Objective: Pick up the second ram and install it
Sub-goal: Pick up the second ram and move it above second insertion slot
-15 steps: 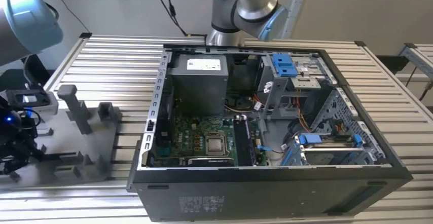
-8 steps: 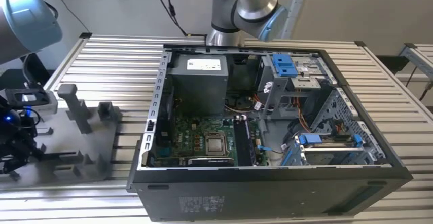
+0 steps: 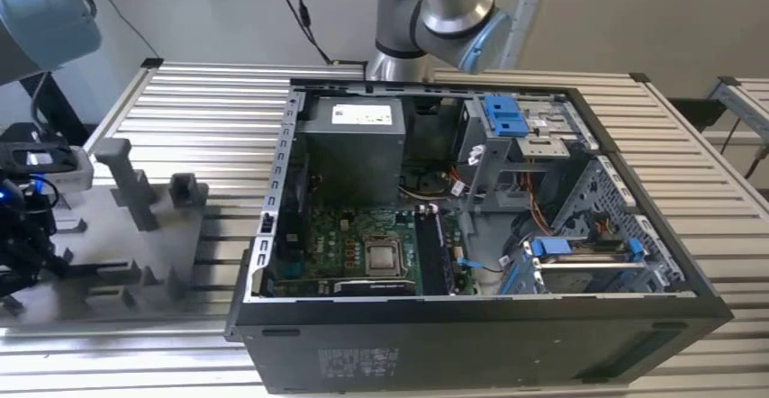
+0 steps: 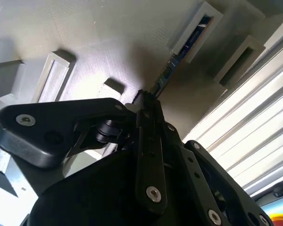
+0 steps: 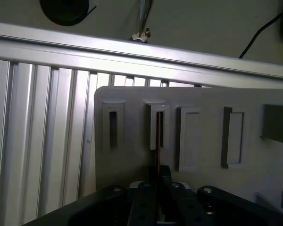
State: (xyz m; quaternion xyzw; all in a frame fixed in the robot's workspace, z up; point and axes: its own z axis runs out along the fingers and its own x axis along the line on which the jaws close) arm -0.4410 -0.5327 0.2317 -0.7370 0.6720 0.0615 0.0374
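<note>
The second ram [image 4: 169, 70] is a thin bluish-green card standing on edge in a slot of the grey fixture tray [image 4: 94, 42]. In the first wrist view the ram [image 5: 158, 134] shows as a narrow strip rising out of that slot. My gripper [image 4: 146, 106] is shut on the card's near end, with black fingers [image 5: 172, 188] pressed against both faces. In the exterior view the gripper [image 3: 17, 267] hangs over the tray [image 3: 108, 303] at that view's far left, well apart from the open computer case [image 3: 481, 236].
The tray carries several rectangular slots [image 5: 233, 139] and upright posts [image 3: 126, 186]. It lies on a ribbed aluminium table [image 3: 204, 101]. Inside the case are the motherboard [image 3: 360, 254], a power supply [image 3: 348, 146] and blue drive latches [image 3: 505, 114]. The arm's base [image 3: 433, 11] stands behind the case.
</note>
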